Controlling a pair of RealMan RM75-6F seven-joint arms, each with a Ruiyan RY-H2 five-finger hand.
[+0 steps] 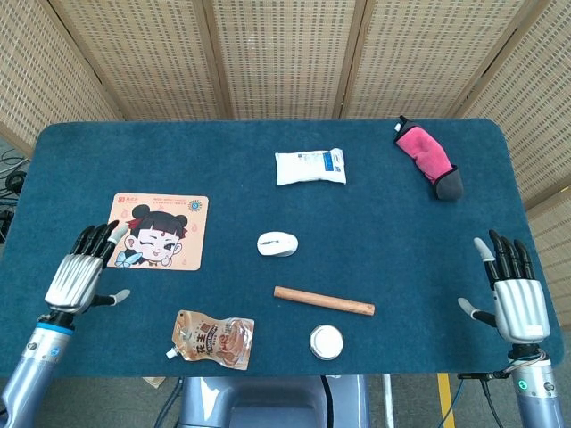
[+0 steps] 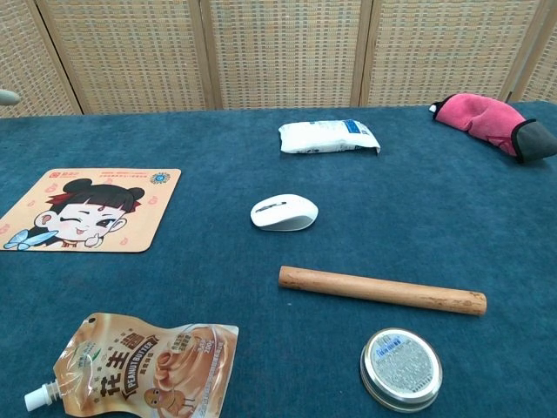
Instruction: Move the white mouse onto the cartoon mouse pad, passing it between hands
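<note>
Head view: the white mouse (image 1: pixel 277 243) lies alone at the centre of the blue table (image 1: pixel 80 152), with the cartoon mouse pad (image 1: pixel 154 231) well apart at its 9 o'clock. The left hand (image 1: pixel 78 277), fingers spread and empty, hovers just beside the pad's left edge. The right hand (image 1: pixel 513 297), also spread and empty, sits at the mouse's 4 o'clock near the table's right edge.

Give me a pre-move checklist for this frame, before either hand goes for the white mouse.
1. White mouse free on the table, untouched: ok.
2. Cartoon mouse pad bare, lying flat: ok.
3. Right hand holds nothing, fingers apart: ok.
4. Left hand holds nothing, fingers apart, beside the pad's near left corner: ok.
5. Wooden rod lies just in front of the mouse, apart from it; mind it on approach: ok.
6. Hand heights above the table: left well clear; right, cannot tell.
</note>
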